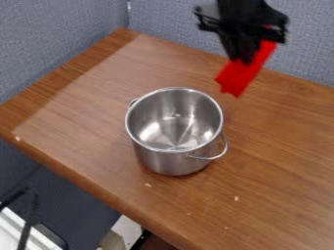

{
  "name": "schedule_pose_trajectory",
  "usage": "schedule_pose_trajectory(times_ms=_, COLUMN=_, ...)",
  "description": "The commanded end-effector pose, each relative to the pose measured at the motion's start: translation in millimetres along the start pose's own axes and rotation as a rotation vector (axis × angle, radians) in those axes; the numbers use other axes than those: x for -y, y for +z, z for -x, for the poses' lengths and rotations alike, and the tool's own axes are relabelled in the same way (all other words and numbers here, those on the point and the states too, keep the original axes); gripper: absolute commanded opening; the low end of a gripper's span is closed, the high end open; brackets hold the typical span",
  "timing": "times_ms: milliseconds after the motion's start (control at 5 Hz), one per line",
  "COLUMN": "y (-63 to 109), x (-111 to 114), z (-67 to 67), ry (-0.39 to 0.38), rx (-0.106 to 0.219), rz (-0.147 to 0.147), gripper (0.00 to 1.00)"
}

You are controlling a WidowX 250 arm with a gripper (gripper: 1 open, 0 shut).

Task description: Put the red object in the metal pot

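The red object (244, 68) hangs tilted in the air above the table, its upper end pinched in my gripper (257, 49), which is shut on it. The black arm comes down from the top edge. The block's lower end sits up and to the right of the metal pot (177, 130), above its far right rim and not touching it. The shiny pot stands upright near the middle of the wooden table, nothing inside it, with its small loop handle (213, 152) pointing to the front right.
The wooden table (78, 98) runs from upper left to lower right, with its front edge dropping off at lower left. A blue-grey wall panel (65, 24) stands behind the table. Dark cables (26, 229) lie on the floor at bottom left.
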State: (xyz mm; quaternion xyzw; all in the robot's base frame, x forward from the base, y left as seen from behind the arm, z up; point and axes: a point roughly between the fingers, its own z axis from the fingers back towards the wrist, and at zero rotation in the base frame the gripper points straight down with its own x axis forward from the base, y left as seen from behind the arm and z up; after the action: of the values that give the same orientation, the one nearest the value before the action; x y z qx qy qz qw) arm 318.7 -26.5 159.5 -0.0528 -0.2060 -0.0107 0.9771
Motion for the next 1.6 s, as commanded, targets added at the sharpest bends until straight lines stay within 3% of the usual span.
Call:
schedule_pose_trajectory(times_ms=0, y=32.4, x=-28.1, z=2.9, ry=0.083, rx=0.038, rz=-0.057, gripper=0.0)
schedule_pose_trajectory(times_ms=200, y=42.8, x=-53.9, z=20.7, ry=0.157, rx=-0.001, rz=-0.124, gripper=0.0)
schedule_pose_trajectory(times_ms=400, y=36.9, x=-62.5, z=44.8, ry=0.177, rx=-0.042, rz=-0.161, gripper=0.0)
schedule_pose_trajectory(times_ms=600, y=21.3, x=-55.0, z=59.4, ry=0.145, rx=-0.071, rz=-0.165, gripper=0.0)
schedule_pose_trajectory(times_ms=1200, y=-0.9, x=-51.6, z=60.4, ry=0.131, rx=-0.11, rz=-0.226, gripper=0.0)
schedule_pose_trajectory(times_ms=1400, y=-3.5, x=-50.2, z=52.9, ry=0.087, rx=-0.116, rz=-0.227, gripper=1.0)
